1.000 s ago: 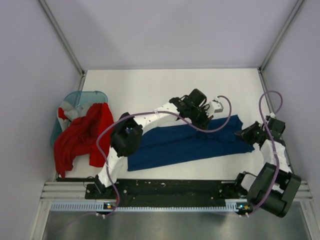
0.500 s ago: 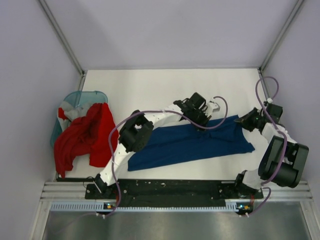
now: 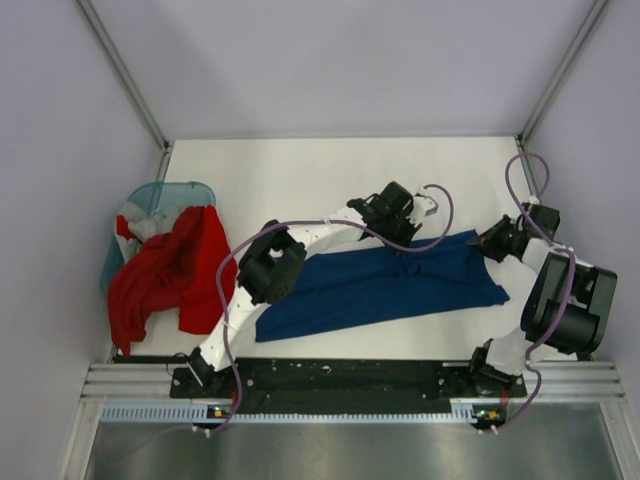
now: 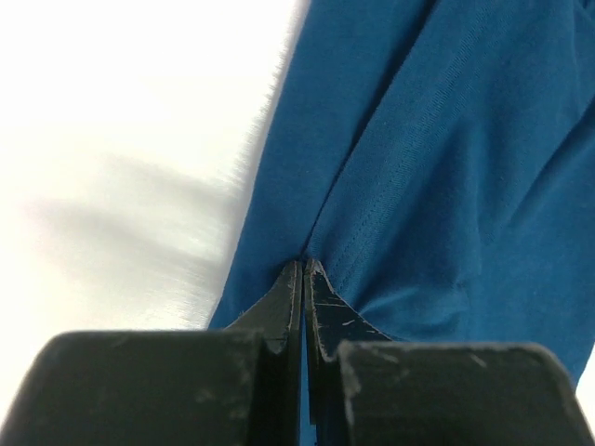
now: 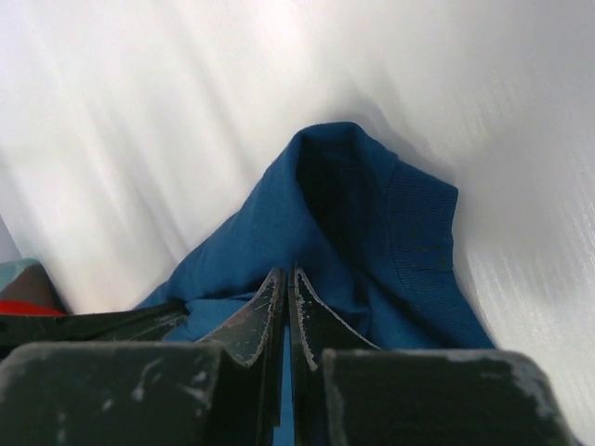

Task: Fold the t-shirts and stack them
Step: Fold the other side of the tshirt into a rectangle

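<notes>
A dark blue t-shirt (image 3: 370,290) lies stretched across the middle of the table in the top view. My left gripper (image 3: 407,243) is shut on its far edge, and in the left wrist view the closed gripper (image 4: 304,267) pinches a fold of the blue cloth (image 4: 446,186). My right gripper (image 3: 483,246) is shut on the shirt's far right corner. In the right wrist view that gripper (image 5: 285,275) pinches the blue cloth (image 5: 372,232) near a ribbed hem. A red t-shirt (image 3: 165,275) hangs crumpled over the basket at the left, with a bit of grey-white shirt (image 3: 133,214) behind it.
A translucent teal basket (image 3: 165,193) stands at the table's left edge. White table (image 3: 330,170) stretches behind the shirt to the back wall. Metal frame posts (image 3: 540,100) rise at the back corners. The right arm's purple cable (image 3: 520,185) loops above its wrist.
The right gripper has moved toward the back and drawn the shirt's right corner with it. The left gripper has shifted slightly, still on the far edge. Both have stayed shut.
</notes>
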You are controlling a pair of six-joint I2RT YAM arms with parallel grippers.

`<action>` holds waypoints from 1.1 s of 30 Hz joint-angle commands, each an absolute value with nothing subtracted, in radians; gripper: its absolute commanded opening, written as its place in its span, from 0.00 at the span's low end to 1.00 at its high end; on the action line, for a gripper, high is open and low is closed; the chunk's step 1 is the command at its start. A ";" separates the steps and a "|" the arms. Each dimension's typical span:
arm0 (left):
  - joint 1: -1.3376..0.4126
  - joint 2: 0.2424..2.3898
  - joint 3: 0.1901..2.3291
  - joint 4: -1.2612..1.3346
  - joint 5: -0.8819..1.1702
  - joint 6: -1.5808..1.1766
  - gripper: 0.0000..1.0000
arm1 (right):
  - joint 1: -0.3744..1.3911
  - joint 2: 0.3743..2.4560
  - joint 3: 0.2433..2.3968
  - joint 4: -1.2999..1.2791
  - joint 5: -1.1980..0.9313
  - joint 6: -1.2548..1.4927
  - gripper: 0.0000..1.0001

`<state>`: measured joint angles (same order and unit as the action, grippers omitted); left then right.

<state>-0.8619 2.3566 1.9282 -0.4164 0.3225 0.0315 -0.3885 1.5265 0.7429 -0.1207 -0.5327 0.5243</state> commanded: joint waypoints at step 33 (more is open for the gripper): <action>-1.023 2.209 1.867 -0.552 0.302 0.494 0.42 | -0.305 1.327 0.646 -0.379 -0.244 0.420 0.42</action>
<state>-1.0512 2.1735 1.8107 -0.5537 0.3206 0.4488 -0.3115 1.3136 0.6411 -0.4057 -0.2455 0.4381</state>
